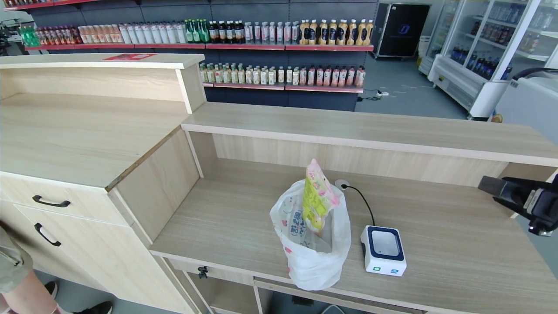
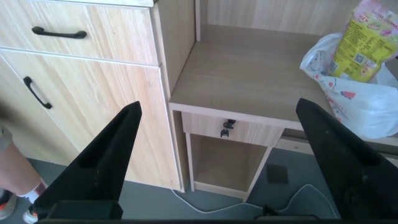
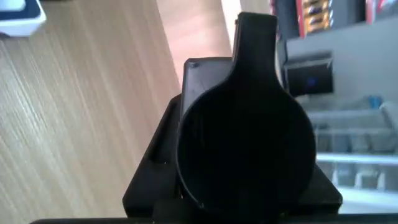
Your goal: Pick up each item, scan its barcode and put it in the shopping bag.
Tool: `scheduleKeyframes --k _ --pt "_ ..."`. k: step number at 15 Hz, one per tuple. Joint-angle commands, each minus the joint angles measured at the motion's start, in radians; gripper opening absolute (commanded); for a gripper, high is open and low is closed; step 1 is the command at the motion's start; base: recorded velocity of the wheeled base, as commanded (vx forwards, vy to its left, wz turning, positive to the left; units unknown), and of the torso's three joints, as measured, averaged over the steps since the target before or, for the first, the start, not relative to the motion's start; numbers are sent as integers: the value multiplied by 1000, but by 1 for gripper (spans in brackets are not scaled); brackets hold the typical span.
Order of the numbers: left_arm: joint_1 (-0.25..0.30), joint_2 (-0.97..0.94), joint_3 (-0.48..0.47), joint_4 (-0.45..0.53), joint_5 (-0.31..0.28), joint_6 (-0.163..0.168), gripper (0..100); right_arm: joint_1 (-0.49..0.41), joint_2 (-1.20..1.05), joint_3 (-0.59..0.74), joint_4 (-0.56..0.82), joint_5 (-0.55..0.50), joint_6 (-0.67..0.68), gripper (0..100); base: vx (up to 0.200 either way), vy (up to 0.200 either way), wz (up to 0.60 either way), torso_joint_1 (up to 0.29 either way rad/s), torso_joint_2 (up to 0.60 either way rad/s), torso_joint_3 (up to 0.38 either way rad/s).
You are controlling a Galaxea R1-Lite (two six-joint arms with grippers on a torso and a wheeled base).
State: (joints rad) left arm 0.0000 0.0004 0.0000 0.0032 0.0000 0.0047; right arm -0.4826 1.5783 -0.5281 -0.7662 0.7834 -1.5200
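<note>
1. The yellow and pink snack packet (image 1: pixel 319 196) (image 2: pixel 367 37) stands upright in the white shopping bag (image 1: pixel 314 257) (image 2: pixel 354 99), its top half sticking out above the bag's open mouth.
2. The bag sits on the lower wooden counter (image 1: pixel 457 235), near the front edge.
3. The white scanner (image 1: pixel 383 249) (image 3: pixel 18 15), with its dark-framed window facing up, lies just beside the bag on my right-hand side. It is close to the bag, but I cannot make out whether they touch.
4. A black cable (image 1: pixel 364 200) runs from the scanner back to a round port in the counter behind the bag.
5. My left gripper (image 2: pixel 219 104) hangs low in front of the counter, facing the small locked drawer (image 2: pixel 231 129) and the open cubby under it. Its two fingers (image 2: pixel 106 162) are spread wide apart with nothing between them.
6. My right gripper (image 1: pixel 495 188) hovers over the counter's right end, well apart from the scanner and the bag. It is partly closed on a black object.
7. To my left stands a taller cabinet with black-handled drawers (image 1: pixel 50 203), and shelves of bottles (image 1: pixel 279 48) line the wall behind.
</note>
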Motion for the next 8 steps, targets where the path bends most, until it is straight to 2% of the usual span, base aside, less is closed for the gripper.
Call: scheduleKeyframes --k 1,4,6,8 --pt "0 0 0 0 0 0 100 377 -264 72 48 83 -335 0 0 0 0 0 0 0" --pt "0 0 0 0 0 0 100 751 -250 57 36 76 -720 0 0 0 0 0 0 0" --pt "0 0 0 0 0 0 100 909 -236 53 -45 74 -855 0 0 0 0 0 0 0" --pt "0 0 0 0 0 0 100 978 -196 37 -301 99 -893 0 0 0 0 0 0 0"
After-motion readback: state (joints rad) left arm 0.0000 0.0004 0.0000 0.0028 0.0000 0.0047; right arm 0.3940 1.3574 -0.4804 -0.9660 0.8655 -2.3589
